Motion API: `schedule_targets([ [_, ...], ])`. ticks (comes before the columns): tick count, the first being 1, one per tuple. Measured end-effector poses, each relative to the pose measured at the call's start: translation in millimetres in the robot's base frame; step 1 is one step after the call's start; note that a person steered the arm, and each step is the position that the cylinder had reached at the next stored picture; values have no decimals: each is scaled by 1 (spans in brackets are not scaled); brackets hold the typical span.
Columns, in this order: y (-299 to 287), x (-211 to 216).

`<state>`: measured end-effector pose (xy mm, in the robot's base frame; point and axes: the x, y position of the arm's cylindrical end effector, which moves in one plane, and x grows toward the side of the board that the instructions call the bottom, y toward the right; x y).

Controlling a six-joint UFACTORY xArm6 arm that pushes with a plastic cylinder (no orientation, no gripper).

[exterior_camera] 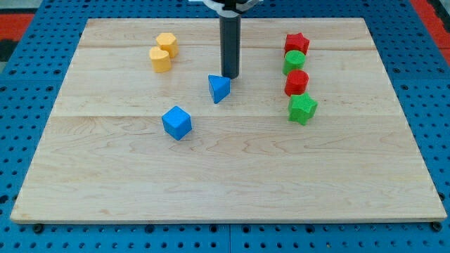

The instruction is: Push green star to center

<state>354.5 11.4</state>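
The green star lies on the wooden board at the view's right, lowest in a column of blocks. Above it are a red round block, a green round block and a red star. My tip stands near the board's upper middle, far to the left of the green star. It is just above and to the right of a blue triangular block, close to it or touching it.
A blue cube lies left of the board's middle. Two yellow blocks touch each other at the upper left. A blue pegboard surrounds the board.
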Motion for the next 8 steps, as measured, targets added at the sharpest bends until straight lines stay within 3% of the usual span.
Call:
schedule_targets([
  [2, -78, 46],
  [3, -27, 47],
  [4, 8, 79],
  [5, 16, 151],
  [6, 103, 155],
  [7, 140, 121],
  [8, 140, 79],
])
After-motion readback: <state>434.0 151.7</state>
